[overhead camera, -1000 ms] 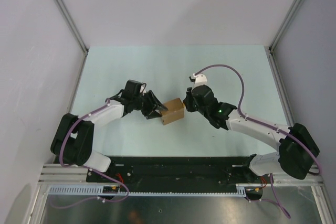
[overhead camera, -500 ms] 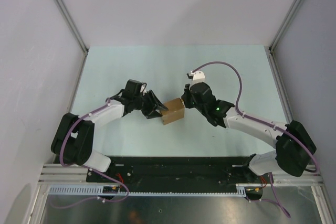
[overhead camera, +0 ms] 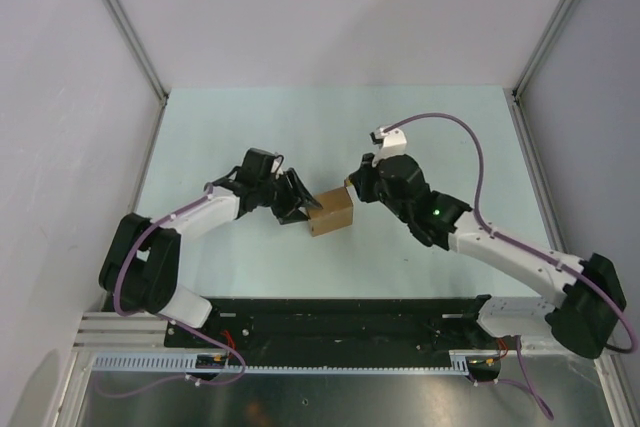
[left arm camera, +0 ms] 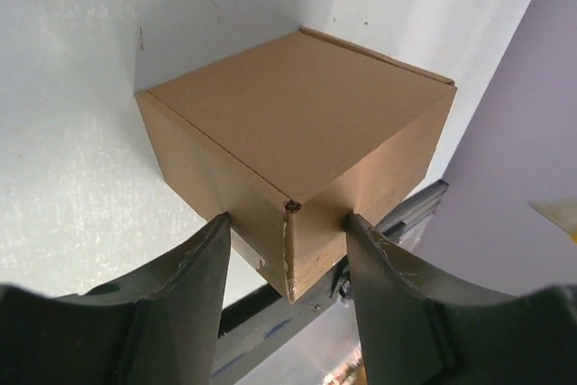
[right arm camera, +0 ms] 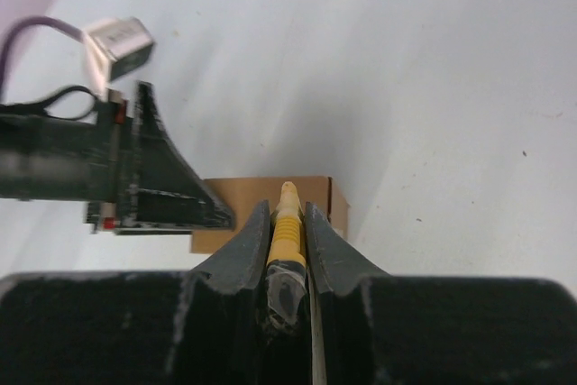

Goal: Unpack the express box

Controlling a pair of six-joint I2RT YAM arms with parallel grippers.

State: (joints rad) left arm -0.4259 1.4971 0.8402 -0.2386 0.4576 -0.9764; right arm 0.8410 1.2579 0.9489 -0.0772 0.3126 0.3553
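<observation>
Express box: the small brown cardboard express box [overhead camera: 331,212] sits near the middle of the table [overhead camera: 300,127], between the two grippers, with its base on the surface.
Box condition: in the left wrist view the express box [left arm camera: 297,123] has its top shut flat, with a seam running along one upper edge and a small nick at the near corner.
Left gripper: the left gripper [overhead camera: 296,206] meets the box from the left side; seen from its own wrist, the left gripper [left arm camera: 288,223] straddles the near vertical corner.
Left fingers: set at middling width, one finger [left arm camera: 194,277] at each of the two faces beside that corner, and opening, so the box is not clamped between them.
Right gripper: the right gripper [overhead camera: 356,190] comes in from the right, at the box's far right upper edge.
Right fingers: narrow, closed tight around a yellow utility knife [right arm camera: 286,232] that lies along the gap of the right gripper [right arm camera: 287,212].
Knife tip: it points at the box [right arm camera: 239,194] and overlaps its top edge in the right wrist view; whether it touches the cardboard cannot be told.
</observation>
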